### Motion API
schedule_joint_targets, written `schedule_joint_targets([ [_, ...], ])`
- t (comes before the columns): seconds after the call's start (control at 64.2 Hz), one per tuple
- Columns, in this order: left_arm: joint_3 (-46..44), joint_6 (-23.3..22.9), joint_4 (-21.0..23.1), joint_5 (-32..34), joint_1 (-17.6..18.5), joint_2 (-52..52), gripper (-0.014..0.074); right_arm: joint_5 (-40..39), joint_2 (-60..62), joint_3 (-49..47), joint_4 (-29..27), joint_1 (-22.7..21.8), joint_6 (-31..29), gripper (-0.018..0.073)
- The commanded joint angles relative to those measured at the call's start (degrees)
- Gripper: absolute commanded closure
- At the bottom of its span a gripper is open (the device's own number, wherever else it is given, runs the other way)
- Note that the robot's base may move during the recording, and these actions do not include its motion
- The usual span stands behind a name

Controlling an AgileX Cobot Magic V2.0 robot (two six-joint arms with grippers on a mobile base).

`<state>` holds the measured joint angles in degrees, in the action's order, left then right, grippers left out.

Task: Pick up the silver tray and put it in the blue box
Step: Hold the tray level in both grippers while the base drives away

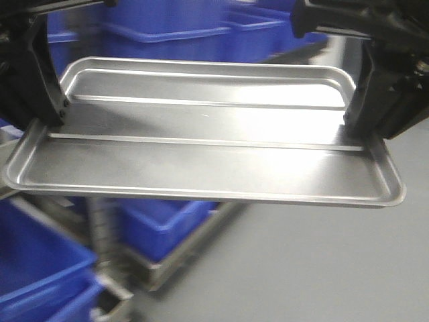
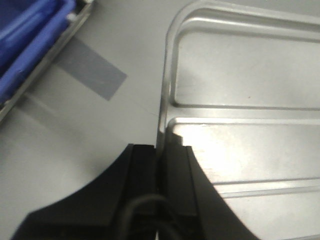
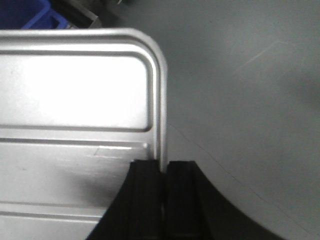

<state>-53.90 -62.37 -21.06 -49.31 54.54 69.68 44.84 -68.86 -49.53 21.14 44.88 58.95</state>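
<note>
Silver tray [image 1: 201, 161] was off the surface, hanging between both arms and looking about level.

Left gripper [image 1: 57, 111] was on the short edge at 9 o'clock, right gripper [image 1: 355, 121] on the short edge at 3 o'clock. Wrist views showed each set of jaws closed down to rim thickness, pinching only the raised lip: left gripper [image 2: 159, 167], right gripper [image 3: 164, 172]. The bite was shallow on both sides, on smooth metal.

Blue box [image 1: 161, 33] sat at 12 o'clock behind the tray. Other blue crates [image 1: 40, 268] sat at 7 o'clock below it. I couldn't tell which one was the target; the far one was my guess.

My read: carry phase, grab done, placing not yet done.

How to do it well, in my judgement:
- Move both arms as one unit with gripper spacing fixed. Spreading would pull the lip out; squeezing would bow the tray.
- Match heights so the tray doesn't roll in the pinch.
- Go slow, with no sharp stops.
- Line the tray's long axis up with the box's long side and centre it before descending.
- Lower it past the box rim, then release both sides together.

Main risk: one side slips and the tray swings off the other.
</note>
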Motion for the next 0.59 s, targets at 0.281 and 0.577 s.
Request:
schedule_joint_targets([
  [0.281,-1.3,-0.9,-2.0,0.4,0.3,-1.6,0.0700,-0.2,1.6,-1.3,2.3,-0.1,-0.1,0.0527],
  [0.577,-1.3,-0.9,-2.0,0.4,0.3,-1.6,0.0700,-0.2,1.6,-1.3,2.3,-0.1,-0.1,0.0527],
])
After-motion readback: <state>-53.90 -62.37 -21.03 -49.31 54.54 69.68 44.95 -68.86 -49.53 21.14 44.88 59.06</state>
